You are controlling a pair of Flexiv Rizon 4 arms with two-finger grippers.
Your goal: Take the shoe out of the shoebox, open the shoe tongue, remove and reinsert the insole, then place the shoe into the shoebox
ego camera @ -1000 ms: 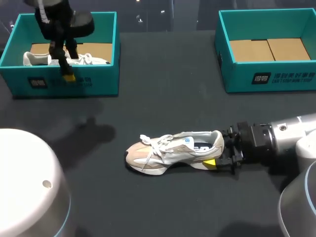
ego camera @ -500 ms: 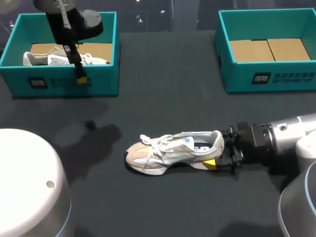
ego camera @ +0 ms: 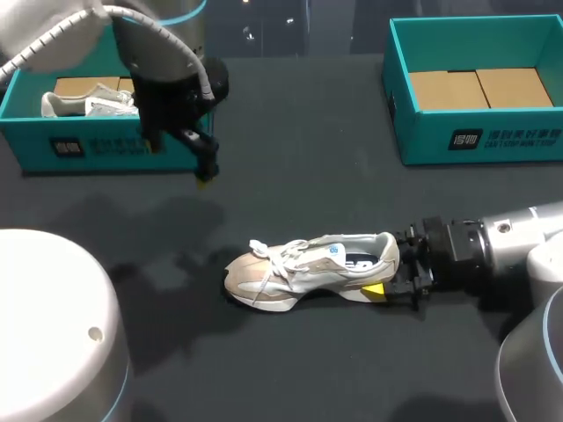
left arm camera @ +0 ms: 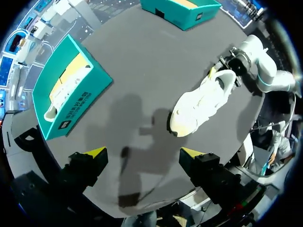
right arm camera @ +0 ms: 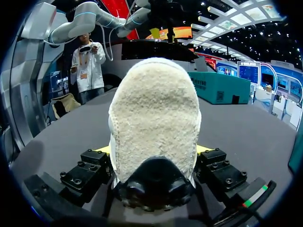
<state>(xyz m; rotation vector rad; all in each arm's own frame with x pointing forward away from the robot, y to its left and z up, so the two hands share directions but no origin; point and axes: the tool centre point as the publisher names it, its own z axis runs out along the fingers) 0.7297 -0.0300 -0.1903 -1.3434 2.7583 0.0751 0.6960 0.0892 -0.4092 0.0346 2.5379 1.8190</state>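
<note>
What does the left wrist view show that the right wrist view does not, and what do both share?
Only the left wrist view: a second shoe lying in a shoebox, and the laces of the shoe on the table. Only the right wrist view: the rough beige back of its heel, close up. Both: that shoe, with the right gripper shut on its heel, and the left gripper.

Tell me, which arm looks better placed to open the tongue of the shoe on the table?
Left, probably. The left gripper is open and empty, hanging above the table off the toe end of the shoe. The right gripper is shut on the heel, likely steadying it.
</note>
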